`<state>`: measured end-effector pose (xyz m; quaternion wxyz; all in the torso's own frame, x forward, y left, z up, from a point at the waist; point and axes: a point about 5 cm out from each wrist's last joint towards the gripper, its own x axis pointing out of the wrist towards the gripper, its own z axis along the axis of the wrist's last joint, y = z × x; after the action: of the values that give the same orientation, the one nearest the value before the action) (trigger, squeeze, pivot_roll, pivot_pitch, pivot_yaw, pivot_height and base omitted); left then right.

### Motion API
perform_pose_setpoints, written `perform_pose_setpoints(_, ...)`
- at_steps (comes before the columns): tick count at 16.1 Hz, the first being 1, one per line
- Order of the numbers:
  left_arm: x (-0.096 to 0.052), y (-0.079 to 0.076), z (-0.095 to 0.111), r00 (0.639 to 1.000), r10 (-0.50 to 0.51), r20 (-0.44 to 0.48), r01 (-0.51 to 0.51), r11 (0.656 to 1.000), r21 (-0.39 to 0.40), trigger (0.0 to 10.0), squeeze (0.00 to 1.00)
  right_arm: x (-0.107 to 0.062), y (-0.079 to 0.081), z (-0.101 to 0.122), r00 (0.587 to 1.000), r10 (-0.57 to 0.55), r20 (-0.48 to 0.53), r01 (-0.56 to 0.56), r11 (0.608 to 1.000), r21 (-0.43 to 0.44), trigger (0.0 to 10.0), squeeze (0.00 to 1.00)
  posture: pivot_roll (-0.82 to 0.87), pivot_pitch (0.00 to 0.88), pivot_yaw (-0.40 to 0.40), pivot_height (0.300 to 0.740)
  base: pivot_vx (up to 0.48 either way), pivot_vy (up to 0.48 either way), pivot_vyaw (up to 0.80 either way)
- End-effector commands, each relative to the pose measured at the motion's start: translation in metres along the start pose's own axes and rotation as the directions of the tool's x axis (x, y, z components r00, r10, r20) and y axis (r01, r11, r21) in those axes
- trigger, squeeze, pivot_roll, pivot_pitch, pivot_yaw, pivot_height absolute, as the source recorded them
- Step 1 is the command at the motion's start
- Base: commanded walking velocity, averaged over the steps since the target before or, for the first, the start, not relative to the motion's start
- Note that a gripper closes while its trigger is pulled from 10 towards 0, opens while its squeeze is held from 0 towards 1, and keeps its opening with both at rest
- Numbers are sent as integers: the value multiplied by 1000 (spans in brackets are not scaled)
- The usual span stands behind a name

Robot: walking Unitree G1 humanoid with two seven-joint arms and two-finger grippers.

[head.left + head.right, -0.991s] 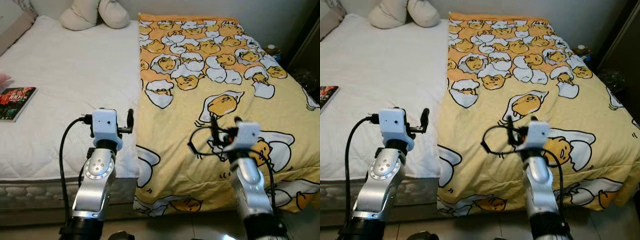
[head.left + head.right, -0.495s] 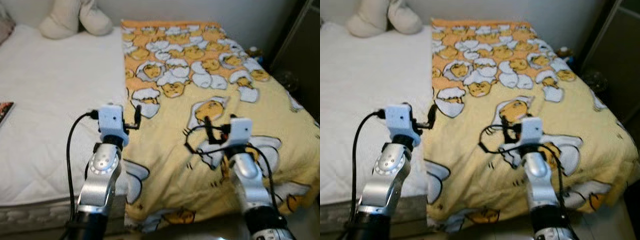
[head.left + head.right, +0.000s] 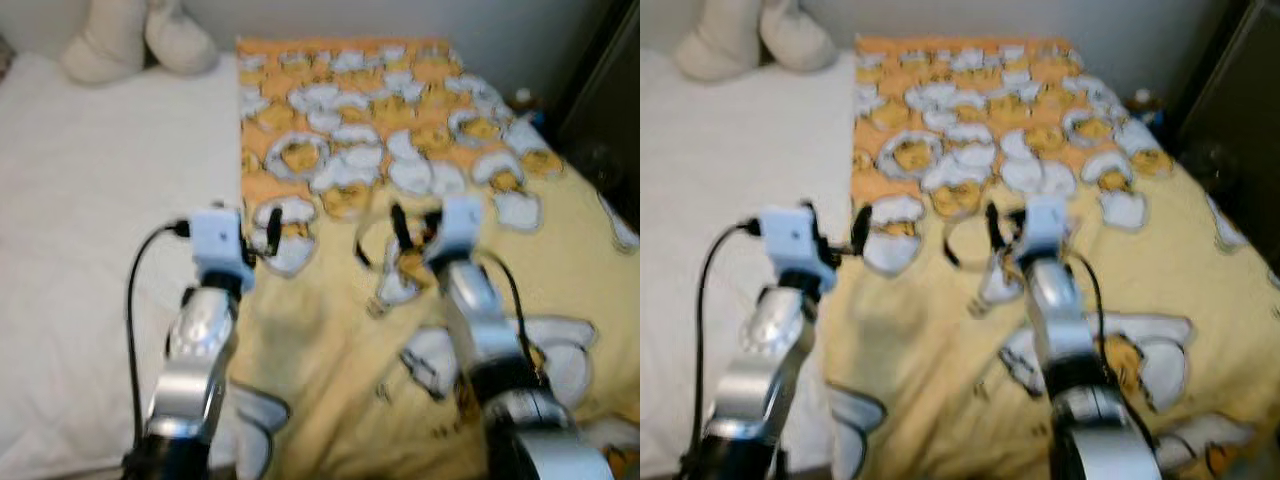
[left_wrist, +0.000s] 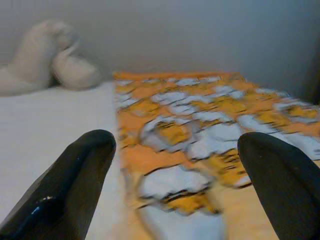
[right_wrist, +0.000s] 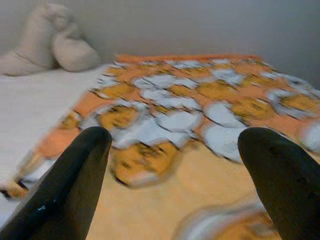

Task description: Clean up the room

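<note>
The yellow cartoon-print blanket [image 3: 420, 200] lay spread over the right half of the white quilted mattress [image 3: 90, 230], its long axis running from the foot edge up to the head edge, where a cream plush pillow [image 3: 135, 40] sat near the far left corner. Both grippers hovered above the foot end with their 2 fingers spread wide and empty. The left gripper [image 4: 165, 185] hung right over the blanket's inner long edge, so it looked the nearer one for catching that border. The right gripper [image 5: 170, 180] pointed along the blanket's middle, with cloth ahead and below it.
</note>
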<state>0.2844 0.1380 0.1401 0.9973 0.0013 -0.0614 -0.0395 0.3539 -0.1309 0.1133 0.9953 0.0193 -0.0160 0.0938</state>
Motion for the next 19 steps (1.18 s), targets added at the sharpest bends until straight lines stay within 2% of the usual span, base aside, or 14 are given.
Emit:
perform_pose_setpoints(1, -16, 15, -6, 998, 50, -47, -50, 999, 12, 10000, 0, -1, 10, -19, 996, 17, -92, -15, 1000, 18, 10000, 0, 136, 0, 5, 740, 0, 0, 0)
perform_pose_setpoints(2, -21, 18, -6, 996, 57, -62, -56, 998, 19, 10000, 0, 0, 13, -22, 993, 25, -115, -22, 999, 25, 10000, 0, 145, 0, 7, 740, 0, 0, 0)
perform_pose_setpoints(4, -45, 30, -1, 992, 78, -99, -72, 996, 60, 10000, 0, 3, 28, -34, 979, 46, -197, -36, 998, 51, 10000, 0, 227, 30, 29, 740, 0, 0, 0)
perform_pose_setpoints(5, -62, 39, 8, 989, 91, -114, -82, 993, 87, 10000, 0, 2, 37, -40, 972, 49, -231, -38, 998, 55, 10000, 0, 303, 119, 60, 740, 0, 0, 0)
perform_pose_setpoints(7, -97, 58, 26, 976, 130, -176, -103, 982, 159, 10000, 0, -3, 50, -56, 947, 25, -321, -29, 1000, -6, 10000, 0, 401, 233, 110, 740, 0, 0, 0)
perform_pose_setpoints(9, -115, 63, 32, 965, 139, -222, -99, 978, 181, 10000, 0, -9, 58, -68, 926, 30, -377, -52, 997, -50, 10000, 0, 429, 275, 130, 740, 0, 0, 0)
perform_pose_setpoints(10, -126, 60, 33, 955, 129, -267, -82, 980, 180, 10000, 0, -20, 64, -83, 890, 46, -454, -83, 995, -62, 10000, 0, 440, 305, 137, 740, 0, 0, 0)
perform_pose_setpoints(12, -129, 57, 37, 949, 121, -291, -72, 982, 174, 10000, 0, -35, 72, -100, 849, 76, -523, -124, 991, -57, 10000, 0, 444, 325, 134, 740, 0, 0, 0)
perform_pose_setpoints(15, -130, 58, 39, 943, 122, -308, -72, 983, 168, 10000, 0, -40, 81, -104, 843, 107, -527, -144, 989, -30, 10000, 0, 433, 325, 131, 740, 0, 0, 0)
perform_pose_setpoints(17, -128, 56, 37, 942, 111, -317, -64, 986, 156, 10000, 0, -51, 91, -114, 822, 148, -551, -154, 987, 36, 10000, 0, 403, 324, 119, 740, 0, 0, 0)
perform_pose_setpoints(19, -125, 53, 34, 941, 102, -324, -59, 988, 141, 10000, 0, -73, 107, -130, 793, 196, -576, -165, 980, 107, 10000, 0, 378, 320, 110, 740, 0, 0, 0)
